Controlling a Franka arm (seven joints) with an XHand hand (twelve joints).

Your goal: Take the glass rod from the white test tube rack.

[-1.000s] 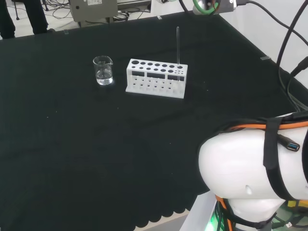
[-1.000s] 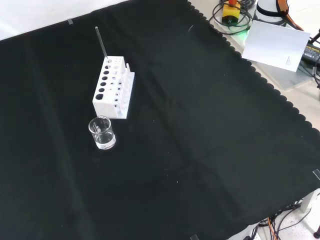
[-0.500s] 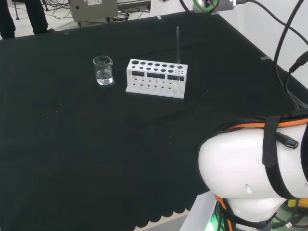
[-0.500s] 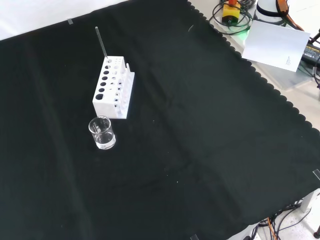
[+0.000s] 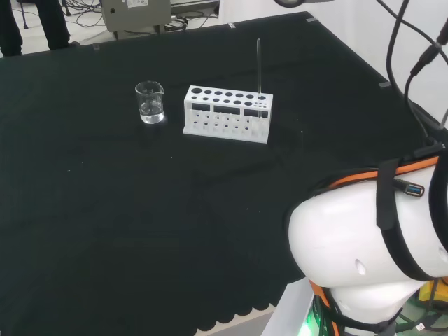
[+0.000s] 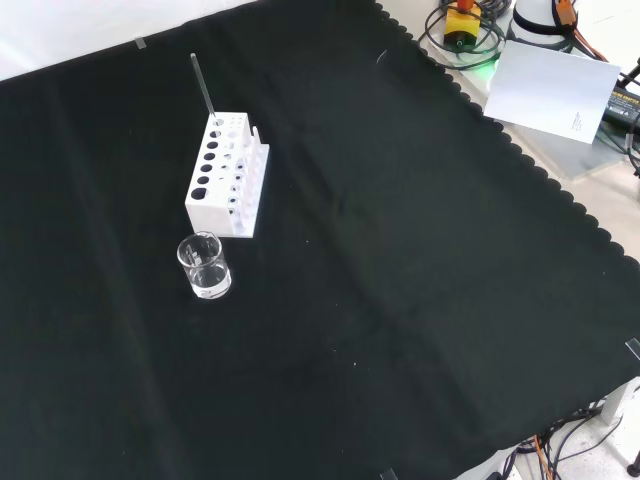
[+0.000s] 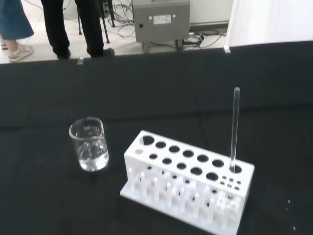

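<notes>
Reaching for the glass rod (image 5: 258, 64) means approaching from above and pinching high, I judge, then lifting straight so it clears its hole. It stands upright at the right end (head view) of the white test tube rack (image 5: 226, 113): thin, clear, slippery-looking. I cannot tell the hand's state.

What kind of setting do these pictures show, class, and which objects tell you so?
Probably a laboratory bench: a white test tube rack with a glass rod standing in it, and a small glass beaker beside it, on black cloth.
</notes>
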